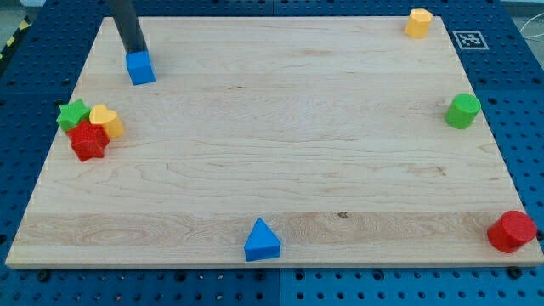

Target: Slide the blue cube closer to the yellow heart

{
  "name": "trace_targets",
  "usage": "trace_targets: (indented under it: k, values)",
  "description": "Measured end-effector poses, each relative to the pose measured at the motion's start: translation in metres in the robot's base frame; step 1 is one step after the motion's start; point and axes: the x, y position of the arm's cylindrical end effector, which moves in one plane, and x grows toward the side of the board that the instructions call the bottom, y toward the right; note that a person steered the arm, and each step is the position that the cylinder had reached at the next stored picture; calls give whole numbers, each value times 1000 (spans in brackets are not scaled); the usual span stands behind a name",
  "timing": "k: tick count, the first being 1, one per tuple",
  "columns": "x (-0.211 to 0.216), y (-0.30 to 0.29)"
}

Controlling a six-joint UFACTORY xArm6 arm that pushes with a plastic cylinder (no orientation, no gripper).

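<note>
- At the view's left edge a tight cluster is seen: a green star [75, 113], a red block [88, 141] of unclear shape, and the yellow heart [107, 121], all touching or nearly so.
- Above and to the right of that cluster, near the board's top left corner, the blue cube [140, 67] is found, apart from the heart with bare wood between them.
- My tip [133, 51] is placed against the cube's top side, at the upper left of it; no jaws are fitted, so nothing is gripped and the cube is only pressed from behind.
- The push is judged best directed down and a little to the view's left, with the tip kept centred behind the cube so that it is not spun off to one side.
- The stroke should be ended short of the heart, lest the cluster be scattered.
- Further right, a blue triangular block [262, 240] lies at the bottom edge, a yellow block [418, 23] at the top right, a green cylinder [463, 111] at the right edge and a red block [512, 231] of rounded form at the bottom right corner; none is concerned.
</note>
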Motion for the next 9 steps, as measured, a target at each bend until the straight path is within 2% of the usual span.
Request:
trace_targets:
  k: [2,4,7,9]
  values:
    - [31,22]
    - [14,32]
    - [66,32]
    - [74,42]
